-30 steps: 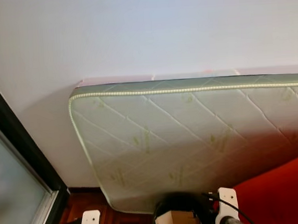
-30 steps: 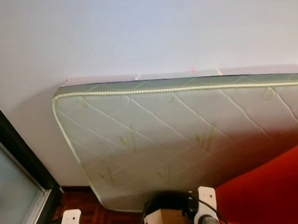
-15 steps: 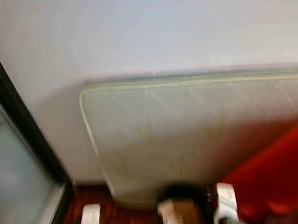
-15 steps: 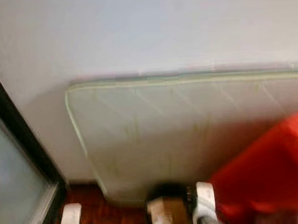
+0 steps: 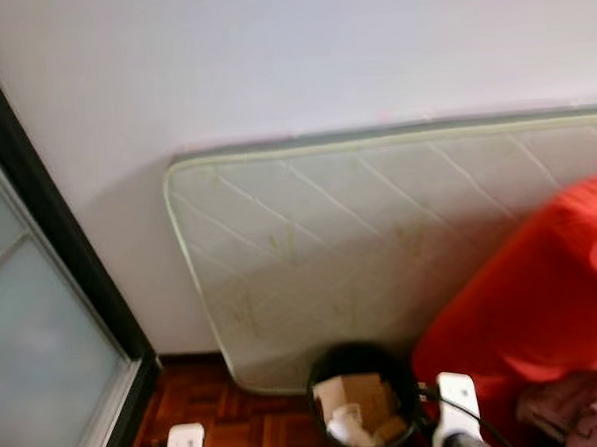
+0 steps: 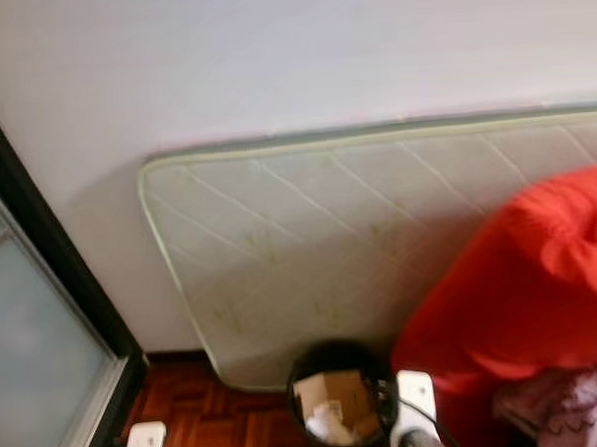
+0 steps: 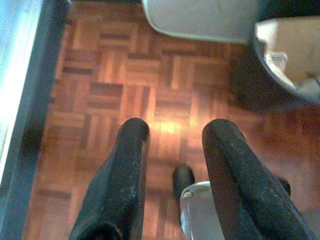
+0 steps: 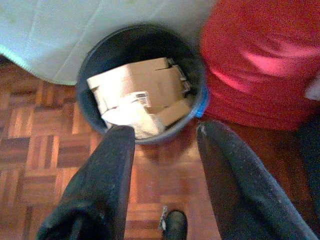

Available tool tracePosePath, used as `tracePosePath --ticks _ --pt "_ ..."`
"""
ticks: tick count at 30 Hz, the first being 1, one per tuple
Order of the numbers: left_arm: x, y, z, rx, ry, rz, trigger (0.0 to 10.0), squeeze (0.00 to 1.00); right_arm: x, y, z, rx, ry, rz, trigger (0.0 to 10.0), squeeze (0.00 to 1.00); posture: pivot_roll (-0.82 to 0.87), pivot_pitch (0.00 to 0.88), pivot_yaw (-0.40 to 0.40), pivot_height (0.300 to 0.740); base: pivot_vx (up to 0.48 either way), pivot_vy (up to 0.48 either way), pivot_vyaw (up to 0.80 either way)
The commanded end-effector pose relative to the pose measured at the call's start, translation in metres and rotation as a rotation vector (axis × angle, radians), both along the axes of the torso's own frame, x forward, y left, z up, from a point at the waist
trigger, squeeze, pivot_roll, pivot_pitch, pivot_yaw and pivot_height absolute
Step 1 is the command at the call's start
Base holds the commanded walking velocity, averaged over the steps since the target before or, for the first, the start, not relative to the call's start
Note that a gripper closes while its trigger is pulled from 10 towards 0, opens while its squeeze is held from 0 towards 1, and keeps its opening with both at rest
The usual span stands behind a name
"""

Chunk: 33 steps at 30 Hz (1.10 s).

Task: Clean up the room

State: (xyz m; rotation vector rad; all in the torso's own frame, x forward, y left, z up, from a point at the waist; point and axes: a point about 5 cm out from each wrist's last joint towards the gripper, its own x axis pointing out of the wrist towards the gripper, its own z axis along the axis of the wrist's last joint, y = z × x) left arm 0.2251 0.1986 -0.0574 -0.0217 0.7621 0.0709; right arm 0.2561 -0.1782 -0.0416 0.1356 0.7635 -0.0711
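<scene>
Standing over one black bin [image 8: 141, 82], both pincers are hanging empty with fingers apart: the left pincer [image 7: 172, 145] over bare parquet floor [image 7: 125, 90], the right pincer [image 8: 162, 137] just near of the bin. One cardboard box [image 8: 150, 85] and one white crumpled wad [image 8: 132, 117] are already lying inside. One mattress [image 5: 330, 242] is leaning on the far wall; one red heap [image 5: 542, 281] is lying right, apparently still needing tidying.

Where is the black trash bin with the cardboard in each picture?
Left eye view: trash bin at bottom centre, below the mattress.
Right eye view: bottom centre, beside the red beanbag.
Left wrist view: at a corner.
Right wrist view: beyond the fingers.
Shared landmark: the mattress's rounded corner.
</scene>
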Motion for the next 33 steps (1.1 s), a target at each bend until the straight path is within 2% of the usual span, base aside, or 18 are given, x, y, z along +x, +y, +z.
tracePosePath --ticks 1,17,24,33 --pt "0.0027 0.0062 0.0027 0.017 -0.004 0.004 10.0 0.0 0.0022 0.005 0.001 0.007 -0.003 0.009 10.0 0.0 -0.02 0.0 0.017 0.726 0.0 0.0 0.0" --pt "0.0027 0.0054 0.0027 0.01 -0.01 0.01 10.0 0.0 0.0011 0.0039 0.0001 0.001 0.011 0.006 10.0 0.0 -0.02 0.0 0.013 0.726 0.0 0.0 0.0" --pt "0.002 0.0048 0.002 -0.009 -0.003 0.007 10.0 0.0 0.0005 0.0046 -0.0006 0.001 0.022 0.015 10.0 0.0 -0.03 0.0 0.016 0.726 0.0 0.0 -0.8" --pt "0.0008 0.0063 0.0011 0.032 0.019 -0.033 10.0 0.0 -0.0006 0.0054 -0.0015 -0.007 0.03 0.026 10.0 0.0 -0.03 0.0 0.025 0.726 0.0 0.0 -0.79"
